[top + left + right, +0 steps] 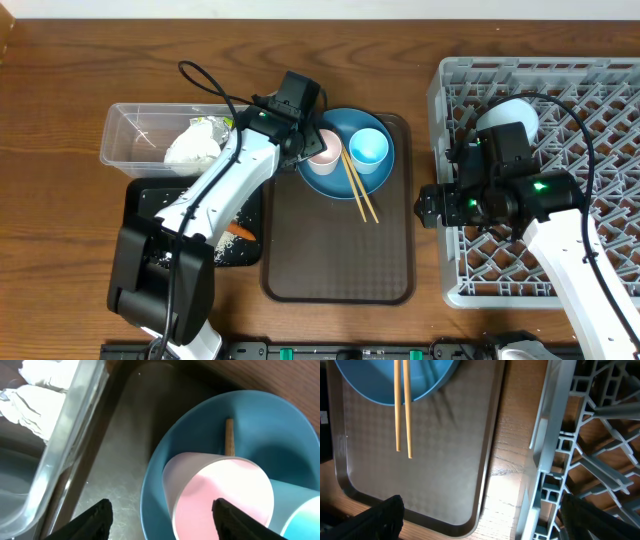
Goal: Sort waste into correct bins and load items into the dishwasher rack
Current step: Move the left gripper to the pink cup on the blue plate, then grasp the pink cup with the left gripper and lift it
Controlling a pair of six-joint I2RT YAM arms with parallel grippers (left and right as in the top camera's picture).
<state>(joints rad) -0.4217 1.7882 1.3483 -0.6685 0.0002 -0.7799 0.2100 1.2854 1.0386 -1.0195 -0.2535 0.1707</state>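
Wooden counter [60, 250] lies beneath everything. My left fingers [95, 517] stand apart over the pink cup [220, 495]; my right fingers [385, 515] gape wide above the rack [542, 425] rim.

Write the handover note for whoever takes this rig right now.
Left gripper: open, with a finger on either side of the pink cup's wall, not closed on it.
Right gripper: open and empty, over the strip between the brown tray and the rack.
Done: napkins in the clear tub, carrot in the black tray, bowl in the rack.
Left: pink cup, light blue cup and chopsticks, all on the blue plate, go to the rack.
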